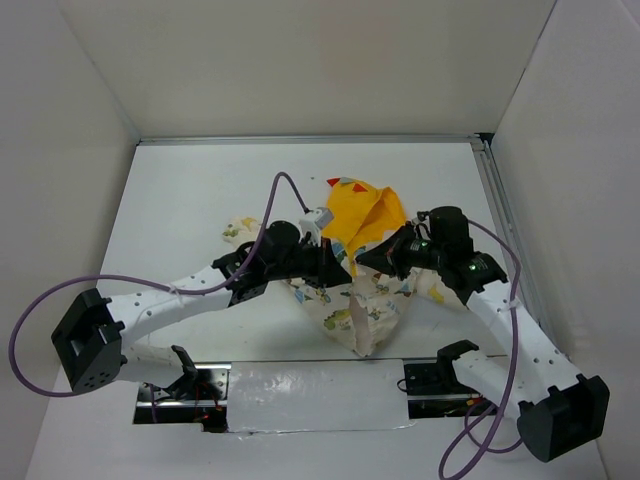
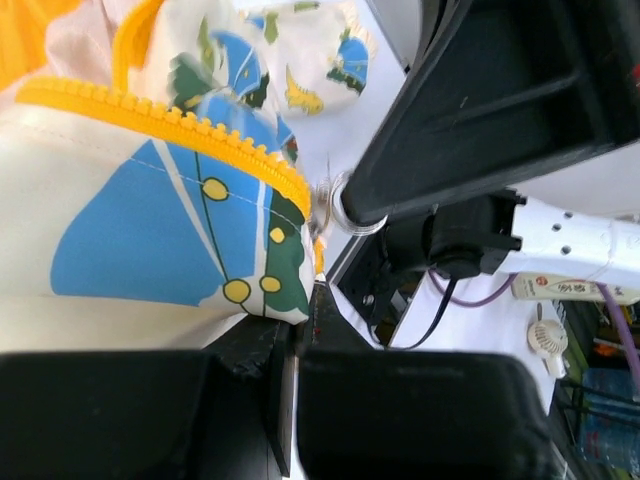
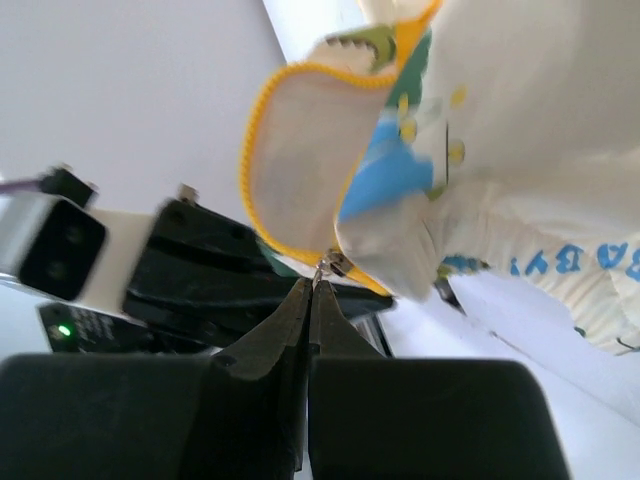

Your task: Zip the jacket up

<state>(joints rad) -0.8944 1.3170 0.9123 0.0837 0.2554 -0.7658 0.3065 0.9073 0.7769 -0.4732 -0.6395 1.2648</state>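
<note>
Bright even light, soft shadows; wrist views blurred close-up

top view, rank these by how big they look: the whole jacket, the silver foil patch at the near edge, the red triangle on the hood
1. cream printed fabric jacket, largest even bunched up
2. shiny silver foil patch
3. small red triangle, by far the smallest

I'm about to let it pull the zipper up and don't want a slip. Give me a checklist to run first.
1. Right gripper shut on zipper pull: ok, only at the very tips.
2. Left gripper clamping the jacket below the zipper teeth: ok.
3. Both rows of teeth joined at the pull: cannot tell.
4. Teeth ahead free of folds: cannot tell.
5. Jacket lying flat: not ok, bunched up.
</note>
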